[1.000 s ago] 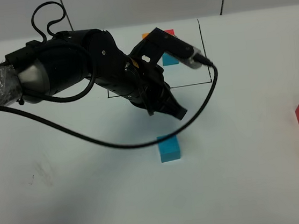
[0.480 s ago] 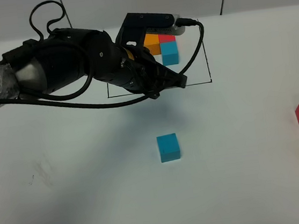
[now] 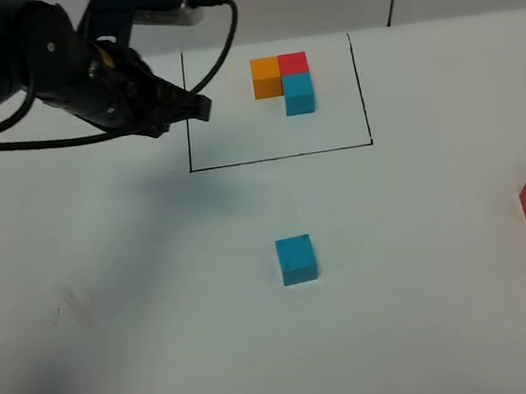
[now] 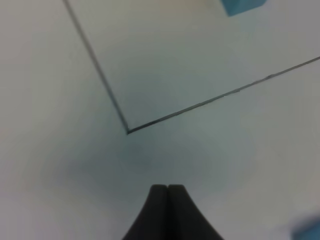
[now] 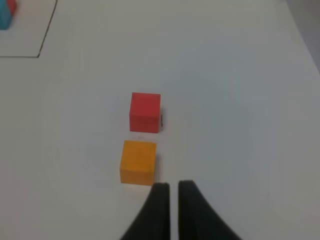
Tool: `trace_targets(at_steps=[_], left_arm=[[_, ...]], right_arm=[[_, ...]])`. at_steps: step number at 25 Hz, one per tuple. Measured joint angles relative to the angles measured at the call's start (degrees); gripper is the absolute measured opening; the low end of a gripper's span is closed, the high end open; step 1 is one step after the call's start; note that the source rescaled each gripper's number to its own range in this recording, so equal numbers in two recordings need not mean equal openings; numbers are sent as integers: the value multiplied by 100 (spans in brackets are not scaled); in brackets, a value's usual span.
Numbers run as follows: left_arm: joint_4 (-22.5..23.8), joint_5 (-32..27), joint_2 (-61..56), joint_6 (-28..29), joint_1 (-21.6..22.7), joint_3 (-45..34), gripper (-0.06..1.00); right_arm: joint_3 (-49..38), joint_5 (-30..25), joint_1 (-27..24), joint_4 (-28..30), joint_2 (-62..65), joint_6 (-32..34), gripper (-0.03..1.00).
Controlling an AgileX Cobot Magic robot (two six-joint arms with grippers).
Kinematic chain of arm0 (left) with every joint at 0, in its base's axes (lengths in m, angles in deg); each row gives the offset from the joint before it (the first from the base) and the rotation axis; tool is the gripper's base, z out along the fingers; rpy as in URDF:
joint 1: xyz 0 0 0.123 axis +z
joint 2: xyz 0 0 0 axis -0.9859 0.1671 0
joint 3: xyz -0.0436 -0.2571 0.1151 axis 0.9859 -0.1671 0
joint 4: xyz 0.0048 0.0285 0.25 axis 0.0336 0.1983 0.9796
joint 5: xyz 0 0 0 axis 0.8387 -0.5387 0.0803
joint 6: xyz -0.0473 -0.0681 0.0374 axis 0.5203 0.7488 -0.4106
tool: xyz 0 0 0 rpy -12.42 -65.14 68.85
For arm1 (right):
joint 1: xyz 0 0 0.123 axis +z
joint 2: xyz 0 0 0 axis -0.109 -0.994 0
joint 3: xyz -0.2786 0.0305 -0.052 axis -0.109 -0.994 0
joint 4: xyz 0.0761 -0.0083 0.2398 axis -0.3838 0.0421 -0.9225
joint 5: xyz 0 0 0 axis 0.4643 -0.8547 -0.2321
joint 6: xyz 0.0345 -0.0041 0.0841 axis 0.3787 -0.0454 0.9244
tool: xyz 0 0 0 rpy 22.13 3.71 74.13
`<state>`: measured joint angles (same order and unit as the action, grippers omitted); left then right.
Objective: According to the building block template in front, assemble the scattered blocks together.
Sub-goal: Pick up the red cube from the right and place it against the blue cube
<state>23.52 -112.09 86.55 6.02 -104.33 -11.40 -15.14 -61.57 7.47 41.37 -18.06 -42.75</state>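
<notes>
Over the table (image 4: 225, 165) by the black frame (image 4: 103, 80) corner: my left fingers (image 4: 160, 205) pressed together, empty. Right fingers (image 5: 161, 205) closed, empty, near orange cube (image 5: 138, 161); red cube (image 5: 145, 112) beyond.

exterior: high, looking down on table (image 3: 162, 313) | wrists: close, low | shared: drawn rectangle (image 3: 282, 157)

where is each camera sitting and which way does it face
Exterior high: mounted high, looking down on the white table; shows the black left arm and its shut left claw by the black drawn rectangle.
Left wrist: on that arm, facing down past the claw at the rectangle's corner.
Right wrist: behind the shut right claw, facing the loose red matte cube and loose orange matte cube.
Shared: exterior high and right wrist both show those two cubes.
</notes>
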Motion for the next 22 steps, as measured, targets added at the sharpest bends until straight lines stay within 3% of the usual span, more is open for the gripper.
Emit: trace_targets(at_steps=[8, 15, 22], left_arm=[[1099, -779, -809, 907, 562, -718, 0], [1407, -908, -1856, 1374, 1240, -1945, 0], [1608, -1551, -3100, 1744, 1822, -3058, 0]], right_arm=[[0, 0, 0, 0, 0, 0, 0], [0, 0, 0, 0, 0, 0, 0], [0, 0, 0, 0, 0, 0, 0]])
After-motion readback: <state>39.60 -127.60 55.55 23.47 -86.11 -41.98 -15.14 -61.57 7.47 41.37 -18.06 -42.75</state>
